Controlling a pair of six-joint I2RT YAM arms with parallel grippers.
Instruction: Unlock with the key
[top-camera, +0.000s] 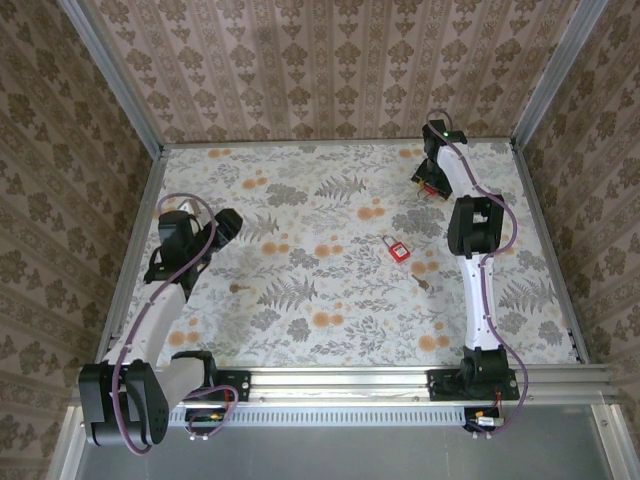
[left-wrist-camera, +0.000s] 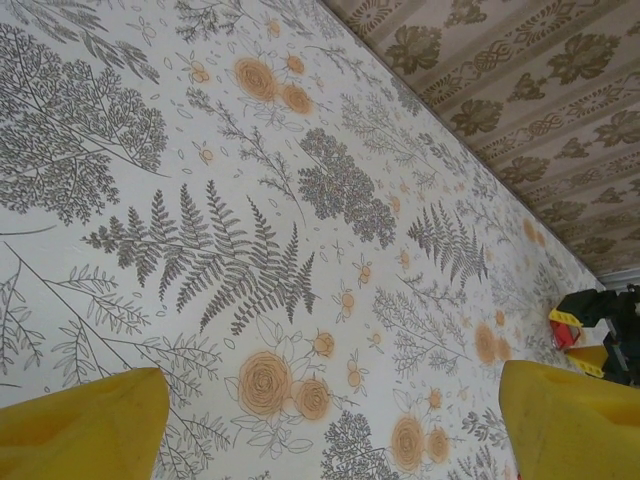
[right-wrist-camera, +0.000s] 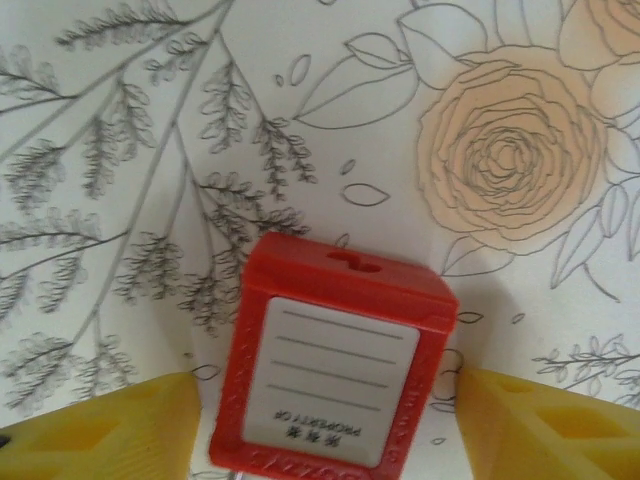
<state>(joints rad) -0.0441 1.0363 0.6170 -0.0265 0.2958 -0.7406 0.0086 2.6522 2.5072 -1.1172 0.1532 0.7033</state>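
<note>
A red padlock (top-camera: 397, 249) lies on the flowered tablecloth right of centre, and a small key (top-camera: 421, 284) lies just in front of it. At the far right back, my right gripper (top-camera: 430, 185) points down over another red lock (top-camera: 432, 189). The right wrist view shows that red lock (right-wrist-camera: 335, 375) with a white label and its keyhole slot facing away. It lies between my right gripper's (right-wrist-camera: 325, 430) yellow fingers, with narrow gaps on both sides. My left gripper (top-camera: 228, 222) hovers at the left, and its fingers (left-wrist-camera: 85, 425) stand wide apart over bare cloth.
Patterned walls close in the table on three sides. A metal rail (top-camera: 400, 380) runs along the near edge. The left wrist view catches the right gripper (left-wrist-camera: 600, 340) far off at the right with the red lock (left-wrist-camera: 562, 332) under it.
</note>
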